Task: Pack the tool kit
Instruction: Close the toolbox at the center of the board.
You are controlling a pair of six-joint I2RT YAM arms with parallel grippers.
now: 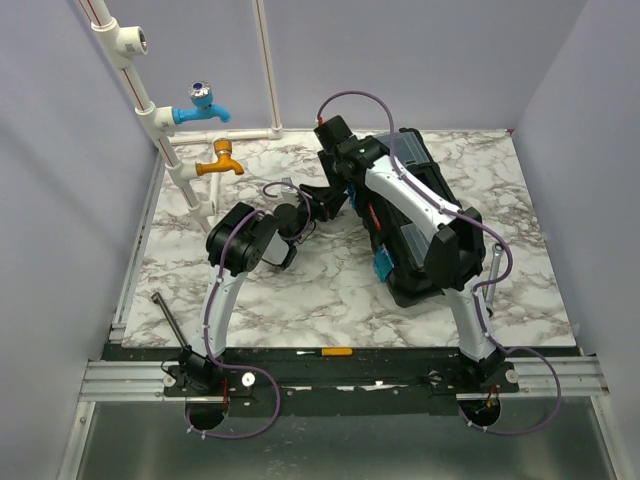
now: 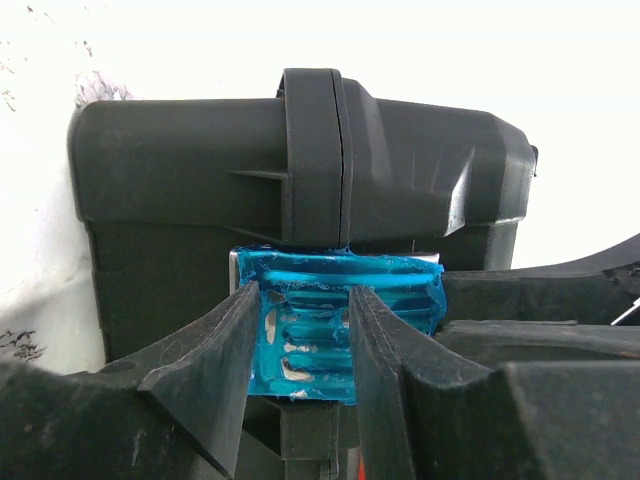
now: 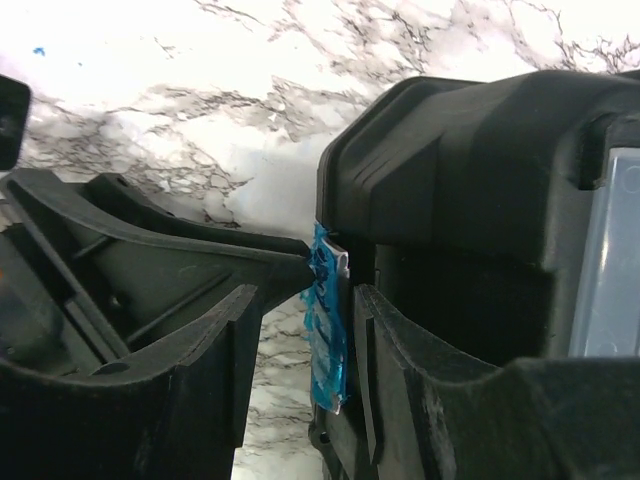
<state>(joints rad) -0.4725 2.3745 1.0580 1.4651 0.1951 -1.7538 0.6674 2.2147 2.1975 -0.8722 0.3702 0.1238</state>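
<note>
A teal plastic latch [image 2: 340,325] on the large black plastic toolbox [image 1: 415,215] is straddled by the part-open right gripper, with the left [image 2: 305,345] fingertips at its front face; whether it is clamped cannot be told.

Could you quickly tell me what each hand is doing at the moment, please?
Left hand: fingertips at the front face of a teal latch on the toolbox; grip cannot be told.
Right hand: closing around the same teal latch; grip cannot be told.

No readable text, labels or numbers.
</note>
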